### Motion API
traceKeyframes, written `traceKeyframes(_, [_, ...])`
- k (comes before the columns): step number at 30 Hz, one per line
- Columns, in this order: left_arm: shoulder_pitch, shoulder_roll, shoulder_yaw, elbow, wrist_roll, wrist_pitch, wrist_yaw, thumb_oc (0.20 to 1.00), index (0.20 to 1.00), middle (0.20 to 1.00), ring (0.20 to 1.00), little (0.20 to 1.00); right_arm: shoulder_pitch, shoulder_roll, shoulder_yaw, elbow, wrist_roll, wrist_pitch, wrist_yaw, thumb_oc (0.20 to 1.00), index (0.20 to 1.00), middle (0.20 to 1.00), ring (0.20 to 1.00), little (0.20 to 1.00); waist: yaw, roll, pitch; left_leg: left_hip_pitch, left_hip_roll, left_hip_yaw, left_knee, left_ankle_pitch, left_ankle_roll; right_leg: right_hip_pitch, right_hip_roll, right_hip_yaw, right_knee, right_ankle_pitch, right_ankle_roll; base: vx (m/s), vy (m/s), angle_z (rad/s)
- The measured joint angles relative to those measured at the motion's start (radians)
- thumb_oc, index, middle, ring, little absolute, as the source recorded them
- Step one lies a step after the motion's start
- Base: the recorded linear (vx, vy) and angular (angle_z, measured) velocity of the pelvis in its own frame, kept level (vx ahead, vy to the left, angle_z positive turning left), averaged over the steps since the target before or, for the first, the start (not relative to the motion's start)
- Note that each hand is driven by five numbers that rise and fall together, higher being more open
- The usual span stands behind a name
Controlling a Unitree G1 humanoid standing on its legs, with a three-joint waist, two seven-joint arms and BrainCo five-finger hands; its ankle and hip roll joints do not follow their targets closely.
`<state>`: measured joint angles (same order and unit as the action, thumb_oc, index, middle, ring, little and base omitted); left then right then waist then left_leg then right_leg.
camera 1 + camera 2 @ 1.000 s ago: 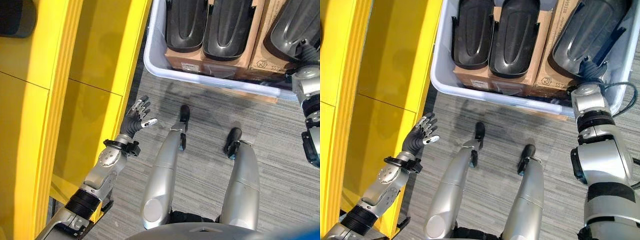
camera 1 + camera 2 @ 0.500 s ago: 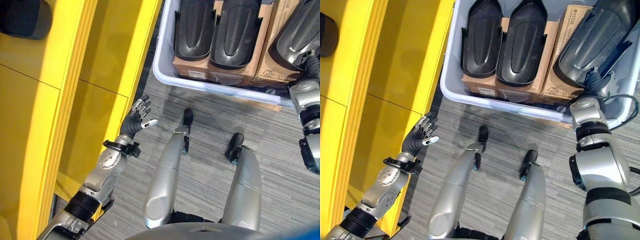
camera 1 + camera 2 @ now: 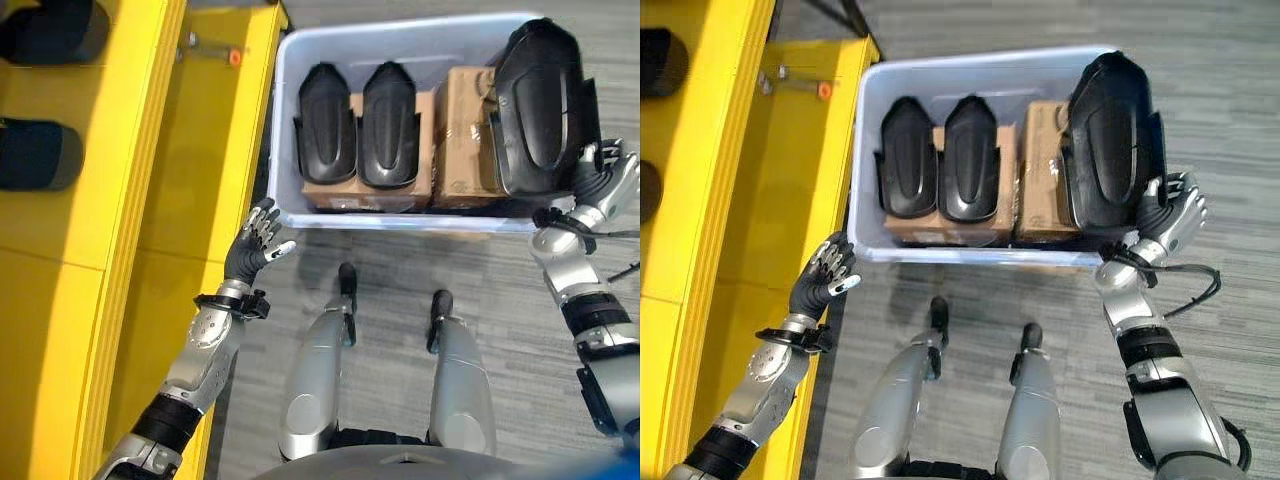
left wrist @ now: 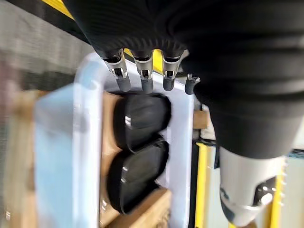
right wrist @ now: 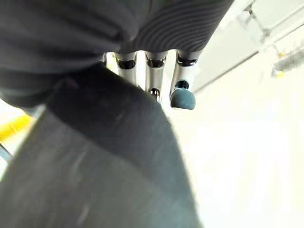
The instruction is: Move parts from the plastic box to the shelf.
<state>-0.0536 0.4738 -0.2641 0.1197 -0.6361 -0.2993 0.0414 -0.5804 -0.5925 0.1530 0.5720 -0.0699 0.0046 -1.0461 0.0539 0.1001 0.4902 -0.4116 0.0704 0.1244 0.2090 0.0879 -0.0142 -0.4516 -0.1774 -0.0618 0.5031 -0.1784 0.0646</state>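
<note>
**Right hand at the big black part over the box**

The tall yellow metal shelf (image 3: 120, 200) runs down the robot's left side, with dark rounded parts (image 3: 40, 155) lying on its levels. Beside it on the grey striped carpet floor (image 3: 1240, 120) stands the pale grey plastic box (image 3: 283, 120), holding two brown cardboard cartons (image 3: 455, 140) side by side. Largest of the contents is a long black moulded plastic shell part (image 3: 538, 110), tilted up at the box's right end over the right carton. Two smaller black moulded shell parts (image 3: 940, 160) lie next to each other on top of the left carton, touching along their sides.

The right hand (image 3: 1170, 215) is at the lower right edge of the large shell, its fingers (image 3: 1188, 205) bent against the part's rim; its wrist view shows dark plastic pressed close under the fingers, so it appears to be grasping that shell. The left hand (image 3: 252, 250) hovers between the shelf and the box's near left corner, palm raised, fingers relaxed and spread, holding nothing.
</note>
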Motion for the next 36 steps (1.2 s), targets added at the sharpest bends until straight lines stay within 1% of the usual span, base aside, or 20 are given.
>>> traceKeyframes(4, [0.005,-0.029,-0.003,0.031,0.001,0.001,-0.013,1.000,1.000,1.000,1.000,1.000,0.009,0.002,-0.011,-0.048,-0.036,0.010,-0.016,0.200,0.200,0.200,0.200,0.200,-0.011,-0.001,-0.008,0.117,0.007,0.018,-0.081,0.023,-0.007,0.090,0.011,0.007,-0.041,0.007,-0.003,0.05,0.018,-0.12])
traceKeyframes(5, [0.003,-0.029,-0.003,0.031,0.001,0.001,-0.013,1.000,1.000,1.000,1.000,1.000,0.009,0.001,-0.018,-0.048,-0.038,0.010,-0.018,0.200,0.200,0.200,0.200,0.200,-0.011,0.000,-0.018,0.118,0.009,0.019,-0.089,0.025,-0.010,0.089,0.014,0.007,-0.046,0.008,-0.006,0.09,0.025,-0.07])
traceKeyframes(8, [0.012,-0.030,0.000,0.031,0.002,0.004,-0.013,1.000,1.000,1.000,1.000,1.000,0.020,0.001,-0.028,-0.070,-0.042,0.023,0.014,0.200,0.200,0.200,0.200,0.200,-0.009,0.001,-0.023,0.179,0.013,0.024,-0.133,0.040,-0.012,0.140,0.021,0.007,-0.075,0.015,-0.005,0.07,0.008,-0.06])
traceKeyframes(9, [0.027,-0.031,0.000,0.031,0.003,0.004,-0.012,1.000,1.000,1.000,1.000,1.000,0.037,0.002,-0.023,-0.081,-0.043,0.023,0.034,0.200,0.200,0.200,0.200,0.200,-0.008,0.002,-0.057,0.191,0.013,0.026,-0.143,0.041,-0.017,0.153,0.021,0.005,-0.086,0.014,-0.005,0.12,-0.010,-0.02])
traceKeyframes(11, [0.033,-0.042,0.010,0.031,0.004,0.014,0.001,1.000,1.000,1.000,1.000,1.000,0.042,0.015,-0.022,-0.088,-0.033,0.023,0.085,0.200,0.200,0.200,0.200,0.200,-0.008,0.005,-0.069,0.236,0.014,0.024,-0.161,0.044,-0.017,0.202,0.024,-0.001,-0.107,0.014,-0.003,0.11,-0.021,0.05])
traceKeyframes(13, [0.054,-0.048,0.024,0.031,0.026,0.023,0.013,1.000,1.000,1.000,1.000,1.000,0.072,0.045,-0.007,-0.112,-0.028,0.020,0.164,0.200,0.200,0.200,0.200,0.200,-0.004,0.008,-0.116,0.263,0.017,0.012,-0.176,0.042,-0.018,0.239,0.026,-0.020,-0.124,0.008,-0.005,0.11,-0.027,0.16])
traceKeyframes(15, [0.073,-0.066,0.048,0.031,0.038,0.027,0.025,1.000,1.000,1.000,1.000,1.000,0.075,0.055,0.019,-0.123,-0.011,0.006,0.226,0.200,0.200,0.200,0.200,0.200,-0.002,0.011,-0.123,0.280,0.019,0.003,-0.178,0.042,-0.018,0.261,0.026,-0.031,-0.128,0.004,-0.007,0.08,-0.019,0.13])
traceKeyframes(18, [0.118,-0.091,0.066,0.032,0.042,0.033,0.048,1.000,1.000,1.000,1.000,1.000,0.079,0.111,0.040,-0.124,0.045,-0.008,0.322,0.200,0.200,0.200,0.200,0.200,0.018,0.013,-0.140,0.312,0.024,-0.002,-0.194,0.040,-0.017,0.291,0.027,-0.047,-0.113,-0.013,-0.012,0.04,-0.001,0.16])
traceKeyframes(21, [0.142,-0.118,0.086,0.034,0.070,0.034,0.051,1.000,1.000,1.000,1.000,1.000,0.095,0.122,0.070,-0.159,0.080,-0.023,0.412,0.200,0.200,0.200,0.200,0.200,0.037,0.026,-0.151,0.314,0.031,-0.022,-0.201,0.047,-0.011,0.316,0.019,-0.101,-0.091,-0.029,-0.023,-0.01,0.007,0.48])
traceKeyframes(22, [0.144,-0.119,0.087,0.034,0.071,0.035,0.049,1.000,1.000,1.000,1.000,1.000,0.111,0.125,0.079,-0.182,0.087,-0.029,0.429,0.200,0.200,0.200,0.200,0.200,0.045,0.026,-0.152,0.310,0.035,-0.004,-0.210,0.036,0.002,0.330,0.018,-0.126,-0.080,-0.038,-0.028,-0.04,0.028,1.07])
traceKeyframes(23, [0.142,-0.121,0.088,0.044,0.080,0.036,0.039,1.000,1.000,1.000,1.000,1.000,0.152,0.141,0.077,-0.227,0.096,-0.033,0.436,0.200,0.200,0.200,0.200,0.200,0.042,0.009,-0.160,0.310,0.053,0.097,-0.225,-0.052,0.020,0.354,-0.001,-0.181,-0.104,-0.037,-0.041,-0.06,0.077,1.57])
traceKeyframes(24, [0.120,-0.119,0.089,0.058,0.083,0.036,0.018,1.000,1.000,1.000,1.000,1.000,0.187,0.162,0.072,-0.267,0.106,-0.034,0.445,0.200,0.200,0.200,0.200,0.200,0.028,-0.020,-0.168,0.300,0.068,0.225,-0.203,-0.082,0.012,0.381,-0.049,-0.263,-0.140,-0.029,-0.042,-0.07,0.115,2.15])
traceKeyframes(25, [0.101,-0.122,0.079,0.085,0.097,0.036,-0.005,1.000,1.000,1.000,1.000,1.000,0.221,0.178,0.077,-0.303,0.118,-0.035,0.455,0.200,0.200,0.200,0.200,0.200,0.014,-0.028,-0.170,0.294,0.095,0.333,-0.165,-0.078,0.016,0.419,-0.077,-0.344,-0.144,-0.028,-0.041,-0.09,0.118,2.25])
traceKeyframes(27, [0.099,-0.131,0.062,0.099,0.110,0.034,-0.038,1.000,1.000,1.000,1.000,1.000,0.260,0.188,0.095,-0.345,0.127,-0.035,0.469,0.200,0.200,0.200,0.200,0.200,0.003,-0.029,-0.192,0.313,0.152,0.487,-0.093,-0.081,0.013,0.456,-0.106,-0.446,-0.138,-0.037,-0.044,-0.06,0.138,1.79])
traceKeyframes(29, [0.102,-0.139,0.049,0.097,0.114,0.029,-0.044,1.000,1.000,1.000,1.000,1.000,0.262,0.204,0.121,-0.381,0.137,-0.052,0.486,0.200,0.200,0.200,0.200,0.200,-0.003,-0.009,-0.207,0.354,0.148,0.529,-0.077,-0.064,0.009,0.455,-0.125,-0.471,-0.110,-0.056,-0.013,0.06,0.184,1.09])
traceKeyframes(30, [0.097,-0.141,0.047,0.096,0.115,0.028,-0.043,1.000,1.000,1.000,1.000,1.000,0.262,0.225,0.139,-0.391,0.149,-0.057,0.492,0.200,0.200,0.200,0.200,0.200,-0.015,-0.018,-0.203,0.343,0.127,0.526,-0.082,-0.021,0.025,0.453,-0.146,-0.475,-0.094,-0.057,-0.007,0.16,0.260,0.74])
traceKeyframes(31, [0.097,-0.132,0.040,0.095,0.116,0.028,-0.039,1.000,1.000,1.000,1.000,1.000,0.262,0.256,0.174,-0.391,0.174,-0.057,0.504,0.200,0.200,0.200,0.200,0.200,-0.001,-0.039,-0.203,0.337,0.100,0.521,-0.069,-0.039,0.044,0.443,-0.175,-0.468,-0.092,-0.047,-0.002,0.15,0.254,0.54])
traceKeyframes(32, [0.096,-0.124,0.041,0.093,0.119,0.028,-0.034,1.000,1.000,1.000,1.000,1.000,0.262,0.282,0.183,-0.390,0.189,-0.057,0.524,0.200,0.200,0.200,0.200,0.200,0.005,-0.043,-0.201,0.332,0.085,0.517,-0.054,-0.054,0.055,0.454,-0.182,-0.465,-0.105,-0.038,-0.003,0.17,0.298,0.18])
traceKeyframes(34, [0.095,-0.101,0.045,0.085,0.140,0.028,-0.024,1.000,1.000,1.000,1.000,1.000,0.260,0.317,0.213,-0.390,0.216,-0.057,0.552,0.200,0.200,0.200,0.200,0.200,0.019,-0.049,-0.201,0.332,0.068,0.514,-0.046,-0.073,0.069,0.476,-0.194,-0.465,-0.142,-0.015,0.012,0.12,0.199,0.18])
traceKeyframes(36, [0.102,-0.076,0.055,0.044,0.156,0.031,0.005,1.000,1.000,1.000,1.000,1.000,0.259,0.337,0.229,-0.390,0.229,-0.056,0.571,0.200,0.200,0.200,0.200,0.200,0.039,-0.051,-0.201,0.331,0.050,0.497,-0.047,-0.088,0.068,0.503,-0.199,-0.476,-0.176,0.004,0.034,0.12,0.186,0.24])
